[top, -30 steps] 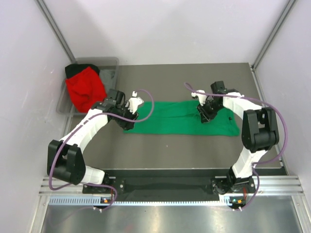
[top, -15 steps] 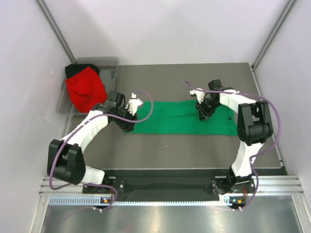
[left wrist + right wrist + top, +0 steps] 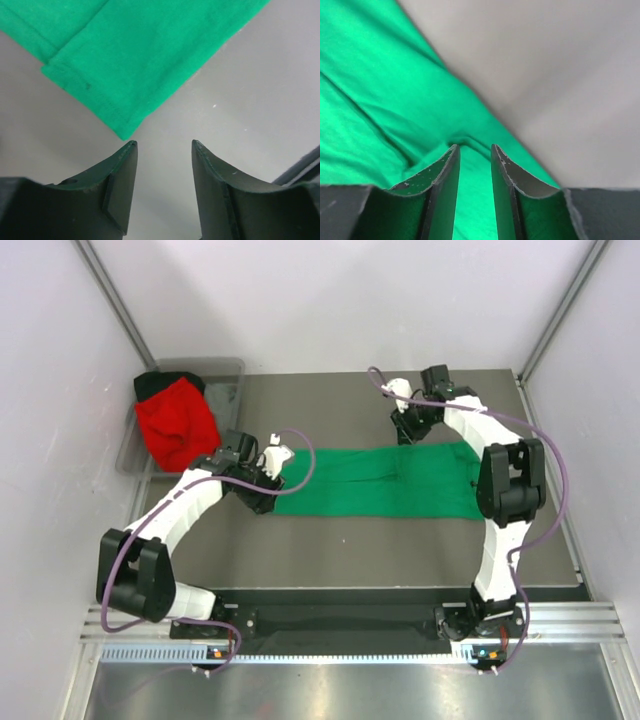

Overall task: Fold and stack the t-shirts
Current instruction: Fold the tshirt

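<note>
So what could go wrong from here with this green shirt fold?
The left gripper hangs open just off the corner of the green t-shirt; closing there might catch only table. The right gripper, narrowly parted at the far edge, may pinch one layer, so the fold could slide apart.

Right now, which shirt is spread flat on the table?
The green t-shirt; the red t-shirt and black t-shirt sit heaped on the grey bin.

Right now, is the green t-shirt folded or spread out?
Partly folded: the green t-shirt lies flat on the table as a long narrow band, layers overlapping at its corner.
</note>
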